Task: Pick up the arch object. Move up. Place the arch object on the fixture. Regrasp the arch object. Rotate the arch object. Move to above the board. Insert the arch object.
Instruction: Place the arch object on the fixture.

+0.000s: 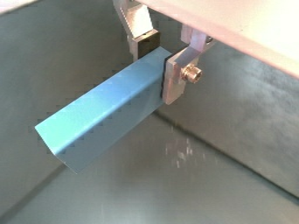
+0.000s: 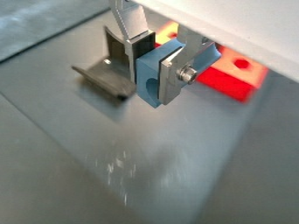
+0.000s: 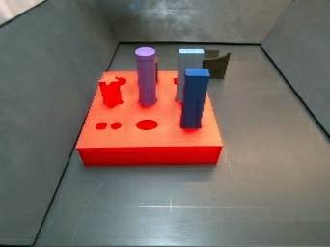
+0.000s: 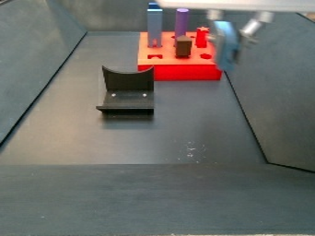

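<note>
My gripper (image 1: 160, 59) is shut on the arch object (image 1: 103, 121), a slim pale blue block that sticks out long from between the silver fingers (image 1: 179, 74). From its end, the arch object (image 2: 149, 77) shows a notch in one face, with the gripper (image 2: 158, 63) clamped on both sides. The dark fixture (image 2: 112, 68) lies on the grey floor just beyond the held piece, and part of the red board (image 2: 229, 77) shows behind it. In a side view the gripper (image 4: 234, 35) hangs high, right of the board (image 4: 185, 64), with the fixture (image 4: 125, 90) lower left. It is out of frame in the side view facing the board.
On the board (image 3: 149, 140) stand a purple round peg (image 3: 146, 75), a dark blue square peg (image 3: 195, 96), a light-blue peg (image 3: 191, 58) and a small red piece (image 3: 111, 93). The fixture (image 3: 217, 64) sits behind the board. Grey walls enclose the floor.
</note>
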